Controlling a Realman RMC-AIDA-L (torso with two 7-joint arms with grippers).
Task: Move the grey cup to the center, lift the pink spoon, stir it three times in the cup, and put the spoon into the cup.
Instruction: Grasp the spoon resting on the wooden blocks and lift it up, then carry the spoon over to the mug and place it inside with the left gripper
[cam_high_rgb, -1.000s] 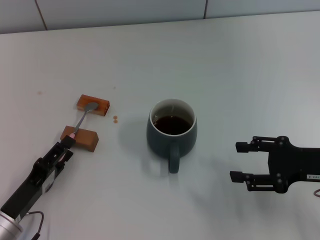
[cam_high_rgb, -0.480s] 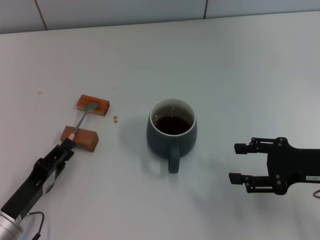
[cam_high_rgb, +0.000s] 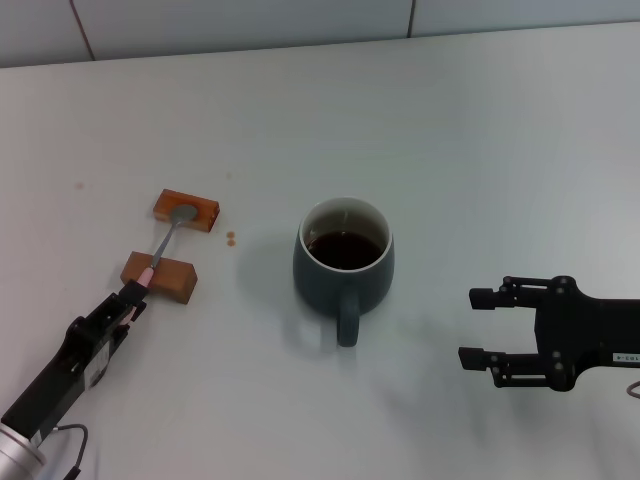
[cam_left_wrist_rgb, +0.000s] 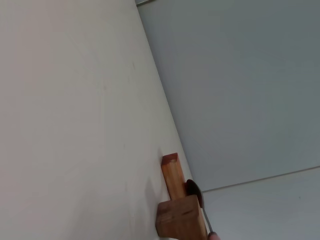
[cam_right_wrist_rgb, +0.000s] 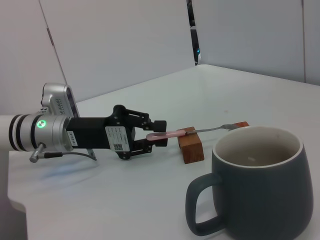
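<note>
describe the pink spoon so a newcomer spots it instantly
On the white table, left of the grey cup, two brown blocks sit. The pink spoon bridges them, its pink end between the left tool's fingers. It is the only slim, metal-bowled item.

Two brown blocks (cam_left_wrist_rgb: 179, 212) sit on the white table (cam_left_wrist_rgb: 70, 125), the pink spoon (cam_left_wrist_rgb: 199, 205) lying across them.

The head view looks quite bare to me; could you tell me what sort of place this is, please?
Probably a lab test bench: a plain white table with pale wall panels behind, holding only staged props, a grey cup and two wooden blocks.
</note>
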